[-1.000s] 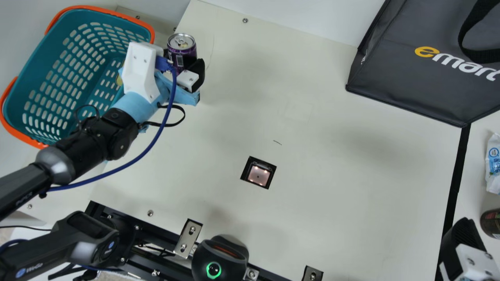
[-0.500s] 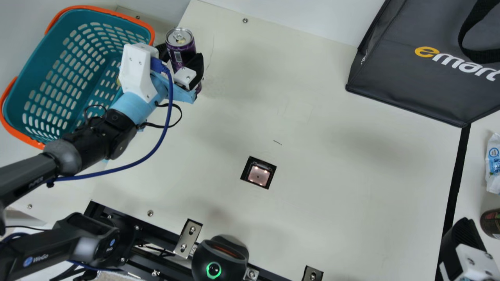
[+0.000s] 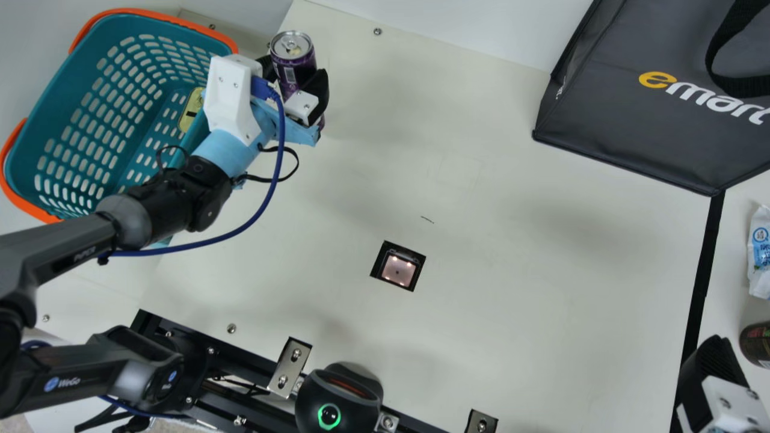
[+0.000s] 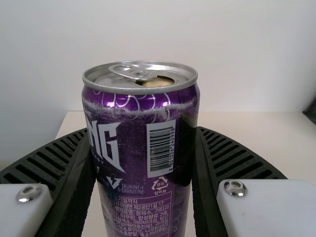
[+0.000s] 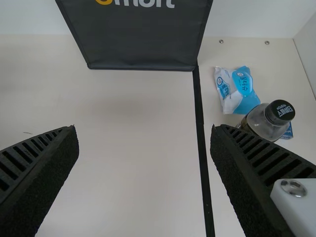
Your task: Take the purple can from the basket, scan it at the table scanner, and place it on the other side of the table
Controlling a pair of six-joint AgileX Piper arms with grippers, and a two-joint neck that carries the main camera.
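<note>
One free hand nearest: the right hand (image 5: 143, 129), fingers spread, nothing between them. Past the black strip (image 5: 201, 138), a bottle (image 5: 266, 123) and a packet (image 5: 232, 91). Farther in, the table scanner (image 3: 398, 269), lit, set into the bench (image 3: 511, 270). Farther still, the left hand (image 3: 294, 77) clamps the purple can (image 4: 133, 116) by its sides, roughly upright, outside and beside the basket (image 3: 162, 19); cannot tell if its base clears the bench. Dark bag (image 3: 631, 114) toward the far right. Step in hand, as judged: can out, transfer to scanning. Next move wants it brought over the scanner, grip firm, then turned so the barcode (image 4: 161, 148) meets the window.
</note>
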